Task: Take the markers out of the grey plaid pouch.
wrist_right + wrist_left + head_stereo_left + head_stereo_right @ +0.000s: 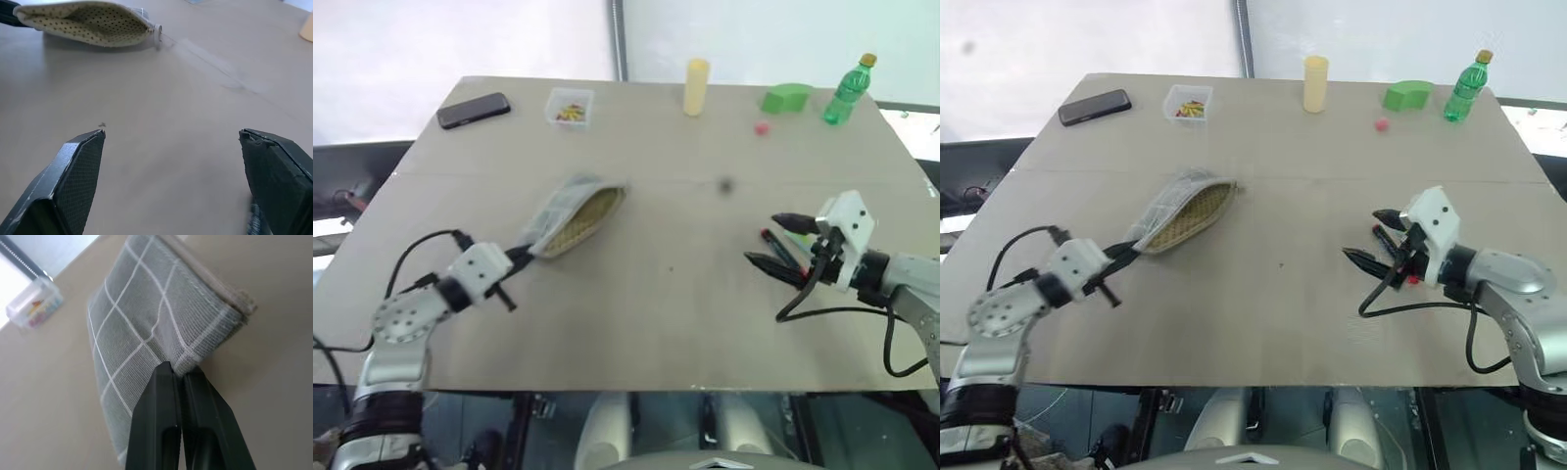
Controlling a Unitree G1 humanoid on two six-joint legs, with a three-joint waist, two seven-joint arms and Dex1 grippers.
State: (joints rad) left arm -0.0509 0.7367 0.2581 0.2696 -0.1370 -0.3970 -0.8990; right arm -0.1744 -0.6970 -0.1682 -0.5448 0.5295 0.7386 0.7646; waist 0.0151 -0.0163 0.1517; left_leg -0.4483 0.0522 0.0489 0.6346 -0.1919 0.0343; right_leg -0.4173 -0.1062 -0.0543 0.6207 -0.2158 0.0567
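- Pinching one corner of the grey plaid pouch [572, 215], left of frame centre in the head view: left pincer [521, 257], fully closed on the fabric.
- Sagging open-mouthed, soft and light; best held by a seam or corner.
- Spread wide and empty at right: right pincer [775, 240], markers [781, 250] lying on the worktop [666, 313] beneath.
- Clamped on the checked corner in the left wrist view.
- Showing speckled lining at upper left in the right wrist view.

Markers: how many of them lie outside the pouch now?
2 that I can make out: a red one and a greenish one, both by the open right gripper. More may be hidden behind it or in the pouch.
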